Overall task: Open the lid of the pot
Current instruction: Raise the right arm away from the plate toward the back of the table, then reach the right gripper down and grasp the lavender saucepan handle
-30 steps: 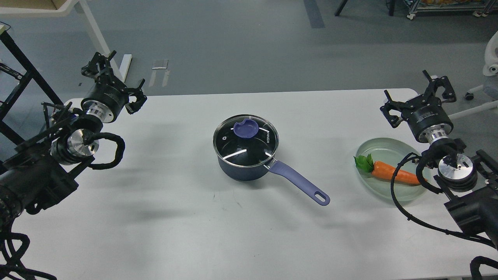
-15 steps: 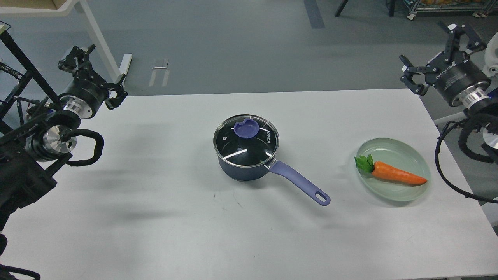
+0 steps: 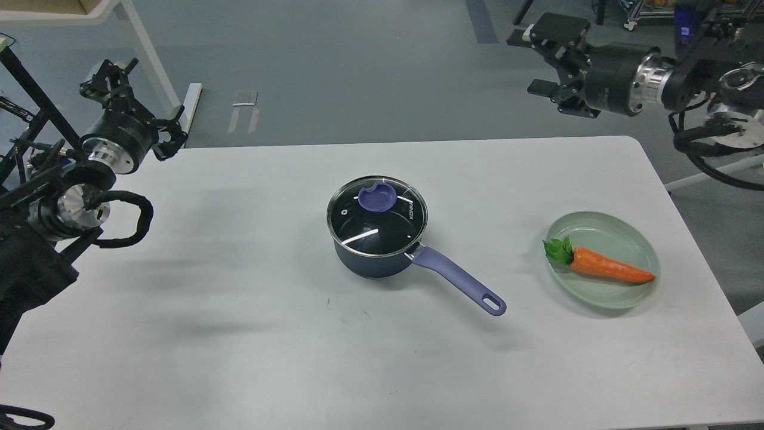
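Observation:
A dark blue pot stands at the middle of the white table, its purple handle pointing to the front right. A glass lid with a purple knob sits closed on it. My left gripper is open and empty above the table's far left corner, far from the pot. My right gripper is open and empty, raised high beyond the table's far right edge, fingers pointing left.
A pale green plate with an orange toy carrot lies at the right of the table. A white table leg stands behind the left gripper. Grey floor lies beyond the far edge.
My right arm has lifted off the plate area, swung up and back, and turned its gripper to point left. My left gripper has moved up and to the left. The pot has not moved.

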### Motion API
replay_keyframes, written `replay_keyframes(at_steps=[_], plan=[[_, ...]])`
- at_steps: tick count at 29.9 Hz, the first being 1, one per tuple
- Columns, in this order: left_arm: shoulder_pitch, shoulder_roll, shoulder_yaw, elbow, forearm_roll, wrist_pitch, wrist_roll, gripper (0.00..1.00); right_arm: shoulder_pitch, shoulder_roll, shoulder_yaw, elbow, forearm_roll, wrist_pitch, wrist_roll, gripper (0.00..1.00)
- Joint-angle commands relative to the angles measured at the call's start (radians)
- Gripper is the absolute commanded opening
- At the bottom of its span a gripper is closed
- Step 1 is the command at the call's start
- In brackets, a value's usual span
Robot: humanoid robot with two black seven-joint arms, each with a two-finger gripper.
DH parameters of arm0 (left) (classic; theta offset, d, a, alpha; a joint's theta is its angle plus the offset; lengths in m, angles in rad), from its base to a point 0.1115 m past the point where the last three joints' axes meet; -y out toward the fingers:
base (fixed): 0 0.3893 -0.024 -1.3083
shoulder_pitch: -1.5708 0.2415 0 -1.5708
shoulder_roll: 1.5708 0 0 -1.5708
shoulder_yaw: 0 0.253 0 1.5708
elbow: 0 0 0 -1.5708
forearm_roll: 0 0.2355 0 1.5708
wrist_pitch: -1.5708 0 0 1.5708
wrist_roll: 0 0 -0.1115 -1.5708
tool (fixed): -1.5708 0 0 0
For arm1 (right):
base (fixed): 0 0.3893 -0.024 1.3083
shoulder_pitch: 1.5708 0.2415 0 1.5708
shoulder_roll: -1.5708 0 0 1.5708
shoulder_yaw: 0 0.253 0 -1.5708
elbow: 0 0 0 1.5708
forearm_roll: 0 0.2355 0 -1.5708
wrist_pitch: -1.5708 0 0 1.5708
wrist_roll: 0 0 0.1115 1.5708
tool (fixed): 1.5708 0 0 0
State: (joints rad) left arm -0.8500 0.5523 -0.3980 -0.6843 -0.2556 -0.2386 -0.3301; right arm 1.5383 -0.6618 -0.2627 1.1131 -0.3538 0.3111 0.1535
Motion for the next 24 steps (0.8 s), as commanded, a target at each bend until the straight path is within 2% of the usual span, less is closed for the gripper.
replay_keyframes(at_steps=[1, 8, 17, 24], plan=[[-0.014, 0.004, 0.001, 0.0, 0.064, -0.004, 0.003, 0.99, 0.141, 0.109, -0.202, 0.056, -0.04, -0.009, 0.001, 1.0], [-0.029, 0.003, -0.001, -0.014, 0.167, -0.001, 0.003, 0.99, 0.249, 0.286, -0.38, 0.207, -0.252, -0.03, 0.003, 1.0], [-0.027, 0.049, -0.001, -0.052, 0.167, -0.001, 0.0, 0.99, 0.253, 0.298, -0.519, 0.39, -0.468, -0.053, 0.004, 0.95], [-0.029, 0.054, -0.001, -0.052, 0.167, 0.001, 0.0, 0.99, 0.237, 0.298, -0.536, 0.392, -0.583, -0.053, 0.0, 0.78]])
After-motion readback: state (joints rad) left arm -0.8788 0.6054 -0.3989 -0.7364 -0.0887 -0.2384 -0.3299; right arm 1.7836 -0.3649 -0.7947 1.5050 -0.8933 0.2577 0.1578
